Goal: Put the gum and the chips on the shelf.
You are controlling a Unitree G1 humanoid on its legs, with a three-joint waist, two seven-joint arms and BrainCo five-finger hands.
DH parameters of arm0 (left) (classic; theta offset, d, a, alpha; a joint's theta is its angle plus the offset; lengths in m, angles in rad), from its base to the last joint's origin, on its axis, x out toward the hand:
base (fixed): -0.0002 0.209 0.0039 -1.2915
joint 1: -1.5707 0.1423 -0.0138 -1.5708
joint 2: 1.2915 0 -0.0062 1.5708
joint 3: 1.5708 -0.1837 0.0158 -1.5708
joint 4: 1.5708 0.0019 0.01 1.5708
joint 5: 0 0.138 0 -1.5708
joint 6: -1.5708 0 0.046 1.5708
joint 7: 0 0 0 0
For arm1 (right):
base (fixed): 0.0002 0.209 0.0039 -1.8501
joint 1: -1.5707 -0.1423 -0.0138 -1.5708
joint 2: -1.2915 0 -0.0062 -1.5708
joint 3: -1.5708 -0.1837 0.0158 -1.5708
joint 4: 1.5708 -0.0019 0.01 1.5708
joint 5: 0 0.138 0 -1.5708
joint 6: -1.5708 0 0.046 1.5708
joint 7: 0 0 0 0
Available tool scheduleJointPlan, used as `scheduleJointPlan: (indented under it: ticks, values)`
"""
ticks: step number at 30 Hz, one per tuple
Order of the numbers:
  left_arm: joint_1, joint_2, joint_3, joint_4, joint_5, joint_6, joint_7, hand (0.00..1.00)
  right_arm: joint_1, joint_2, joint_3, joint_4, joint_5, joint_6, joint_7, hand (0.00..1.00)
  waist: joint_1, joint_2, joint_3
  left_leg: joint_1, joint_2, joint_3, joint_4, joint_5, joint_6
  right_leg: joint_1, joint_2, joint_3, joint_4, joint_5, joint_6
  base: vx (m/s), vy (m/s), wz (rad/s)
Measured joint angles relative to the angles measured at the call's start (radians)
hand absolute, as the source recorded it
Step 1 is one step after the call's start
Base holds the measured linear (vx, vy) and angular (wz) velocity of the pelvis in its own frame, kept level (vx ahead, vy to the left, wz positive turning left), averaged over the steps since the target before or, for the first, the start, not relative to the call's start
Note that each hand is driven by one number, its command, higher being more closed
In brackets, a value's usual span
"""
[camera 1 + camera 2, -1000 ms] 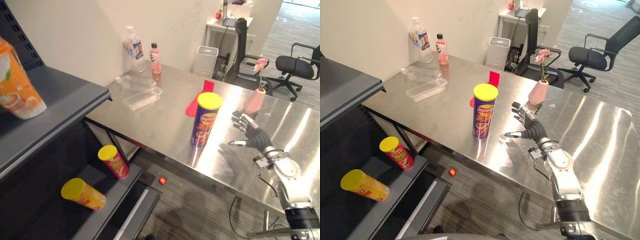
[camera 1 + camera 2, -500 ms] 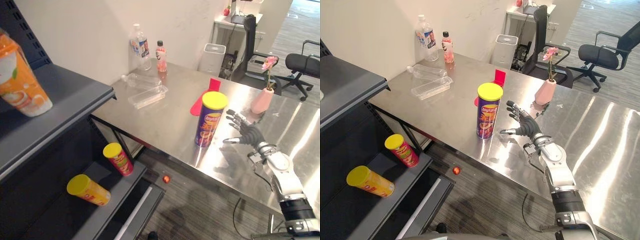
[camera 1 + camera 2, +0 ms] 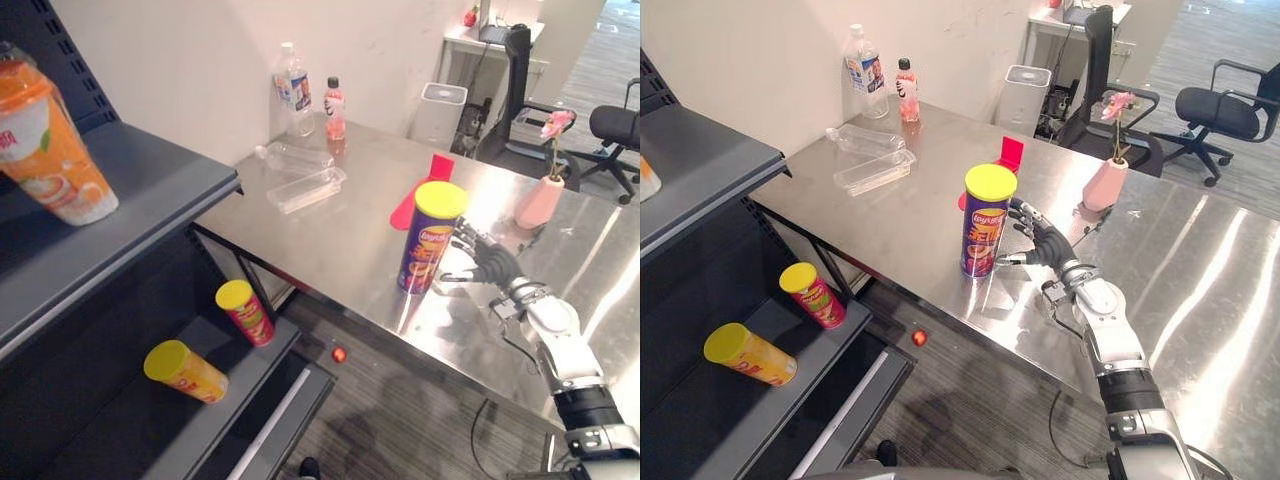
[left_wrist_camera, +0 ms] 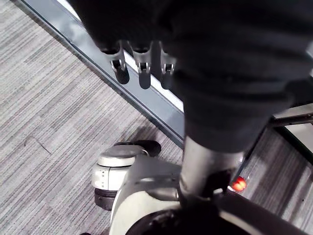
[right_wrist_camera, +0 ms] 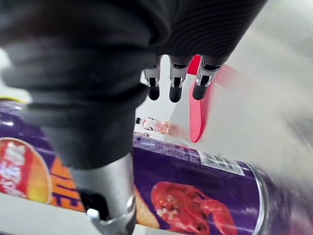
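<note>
Right hand [image 3: 1040,243] — nearer chips can [image 3: 986,222]

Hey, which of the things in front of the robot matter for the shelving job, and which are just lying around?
Job:
purple chips can
dark shelf
right hand, open beside the can
red packet, perhaps the gum

Lying about:
water bottle
pink drink bottle
clear tray
pink vase
orange cup
red can and yellow can, already shelved
</note>
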Motion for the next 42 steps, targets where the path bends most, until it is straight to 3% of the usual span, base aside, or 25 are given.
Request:
scheduleJointPlan:
  ticks: [7, 17, 42]
  values:
    - [0.000, -0.004, 0.013, -0.021, -0.040, 0.015, -0.024, 0.00, 0.000, 0.001, -0.024, 0.040, -0.038, -0.001, 0.013, 0.00, 0.028, 0.003, 0.007, -0.029, -0.004, -0.019, 0.000, 0.009, 0.001, -0.007, -0.001, -0.028, -0.013, 0.009, 0.014, 0.00, -0.005, 0.11]
    - [0.000, 0.000, 0.018, -0.030, -0.039, 0.036, -0.031, 0.00, 0.001, 0.001, -0.077, 0.040, -0.039, -0.002, 0.012, 0.00, 0.009, 0.003, 0.007, -0.024, 0.003, 0.013, 0.000, 0.009, 0.000, -0.013, 0.002, -0.005, -0.017, 0.014, 0.021, 0.01, -0.001, -0.07]
    - [0.000, 0.000, 0.020, -0.030, -0.039, 0.035, -0.031, 0.00, 0.001, 0.001, -0.044, -0.078, -0.034, 0.002, 0.091, 0.00, 0.011, 0.002, 0.007, -0.015, 0.007, 0.028, 0.000, 0.007, -0.003, -0.014, 0.003, 0.007, -0.018, 0.016, 0.023, 0.00, 0.000, -0.02]
